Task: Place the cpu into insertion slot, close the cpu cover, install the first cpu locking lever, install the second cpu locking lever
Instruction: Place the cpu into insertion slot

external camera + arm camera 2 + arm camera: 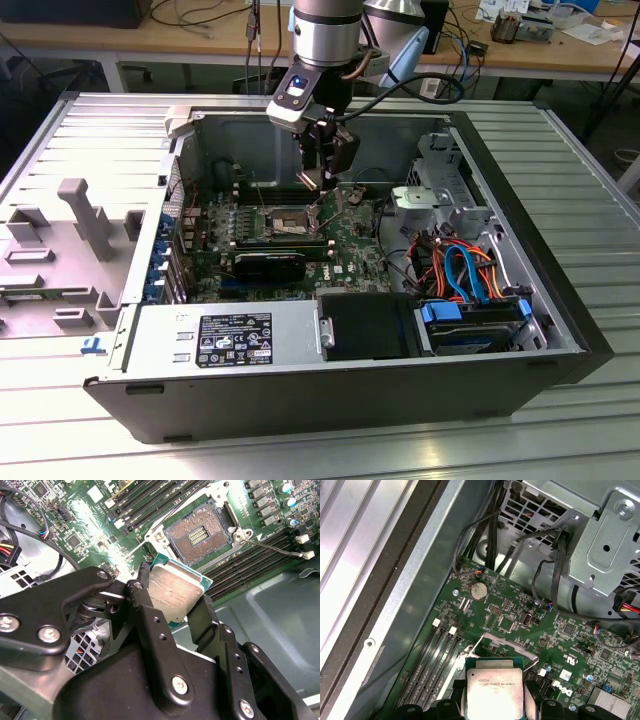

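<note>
Exterior view: the open computer case [330,400] holds a green circuit board [352,252]; the gripper [320,186] hangs over it, fingers pinching the cpu [176,592] by two opposite edges; the cpu sits above the board, near the uncovered insertion slot [200,532], not seated.

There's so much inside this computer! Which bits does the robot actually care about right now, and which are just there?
In the job:
- gripper, shut on the cpu
- the empty slot

Just there:
- memory slots
- coin battery
- cables
- power supply
- drive cage
</note>
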Available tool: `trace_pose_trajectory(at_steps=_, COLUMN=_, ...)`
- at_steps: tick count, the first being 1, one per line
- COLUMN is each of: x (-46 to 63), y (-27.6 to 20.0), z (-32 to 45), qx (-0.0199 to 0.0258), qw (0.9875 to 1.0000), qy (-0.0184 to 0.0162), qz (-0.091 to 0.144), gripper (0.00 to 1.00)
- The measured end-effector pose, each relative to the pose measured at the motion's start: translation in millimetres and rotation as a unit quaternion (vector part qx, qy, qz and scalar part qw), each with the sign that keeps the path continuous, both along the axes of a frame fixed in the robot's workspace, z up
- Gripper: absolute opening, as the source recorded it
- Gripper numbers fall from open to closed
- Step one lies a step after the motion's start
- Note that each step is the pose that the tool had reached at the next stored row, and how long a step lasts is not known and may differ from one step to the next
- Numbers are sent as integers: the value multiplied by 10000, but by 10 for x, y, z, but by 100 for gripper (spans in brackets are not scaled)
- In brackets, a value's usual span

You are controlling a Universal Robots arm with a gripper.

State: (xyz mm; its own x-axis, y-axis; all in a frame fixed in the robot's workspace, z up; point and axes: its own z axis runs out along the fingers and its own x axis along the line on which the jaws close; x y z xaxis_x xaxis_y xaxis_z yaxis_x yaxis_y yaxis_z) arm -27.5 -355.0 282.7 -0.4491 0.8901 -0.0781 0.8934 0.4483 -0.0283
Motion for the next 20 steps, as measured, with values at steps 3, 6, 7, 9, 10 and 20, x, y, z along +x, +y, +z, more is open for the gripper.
trace_pose_trajectory(at_steps=3, x=0, y=0, z=0, qx=0, qw=10000, qy=0, qz=-8, gripper=54)
trace_pose_trajectory(at_steps=6, x=0, y=0, z=0, qx=0, qw=10000, qy=0, qz=-17, gripper=54)
trace_pose_trajectory(at_steps=7, x=0, y=0, z=0, qx=0, qw=10000, qy=0, qz=-26, gripper=54)
trace_pose_trajectory(at_steps=9, x=0, y=0, z=0, qx=0, qw=10000, qy=0, qz=-47, gripper=54)
trace_pose_trajectory(at_steps=10, x=0, y=0, z=0, qx=0, qw=10000, qy=0, qz=-51, gripper=54)
trace_pose_trajectory(at_steps=20, x=0, y=0, z=0, qx=0, qw=10000, qy=0, qz=-83, gripper=54)
